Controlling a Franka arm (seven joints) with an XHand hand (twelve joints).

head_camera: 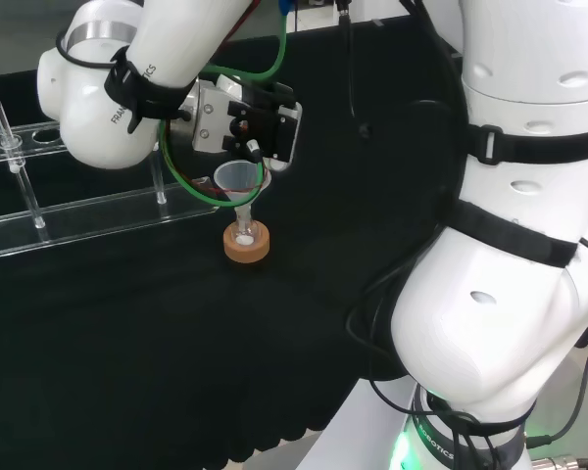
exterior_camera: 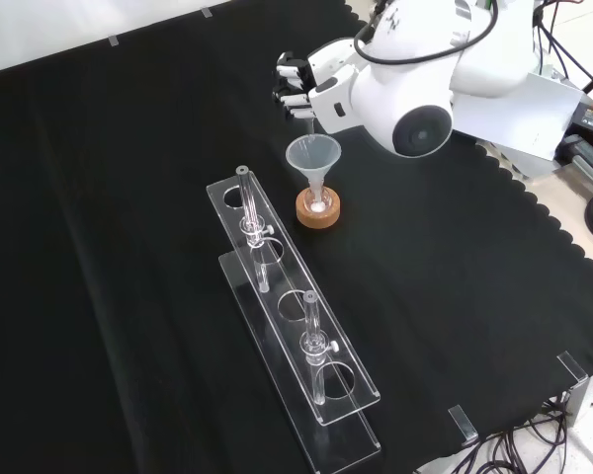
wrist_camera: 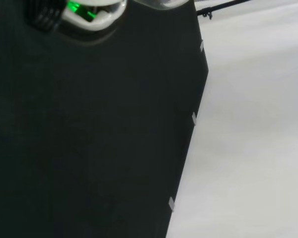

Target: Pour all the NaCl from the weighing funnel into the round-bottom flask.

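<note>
A: Where do we find the flask?

B: Near the middle of the black cloth (exterior_camera: 128,247). In the front view we see a cork ring (exterior_camera: 317,208) and, seated in it, the round-bottom flask (exterior_camera: 318,202), with something white at its bottom. A clear funnel (exterior_camera: 312,158) stands upright in its neck. In the head view the same funnel (head_camera: 240,180) sits above the cork ring (head_camera: 247,244).

A: And the hand?

B: In the front view the hand (exterior_camera: 301,87) hangs above and just behind the funnel, at the end of the white arm (exterior_camera: 425,89). Its dark fingers (exterior_camera: 289,71) look curled in toward the palm. In the head view it (head_camera: 255,122) sits directly over the funnel's rim.

A: Is it pinching anything?

B: Yes. The weighing funnel is clear ware, and we can just make it out under the fingers in the front view.

A: What else stands on the cloth?

B: A clear rack (exterior_camera: 292,326) lies in front of the cork ring in the front view, with two upright glass tubes (exterior_camera: 247,207) in it.
</note>
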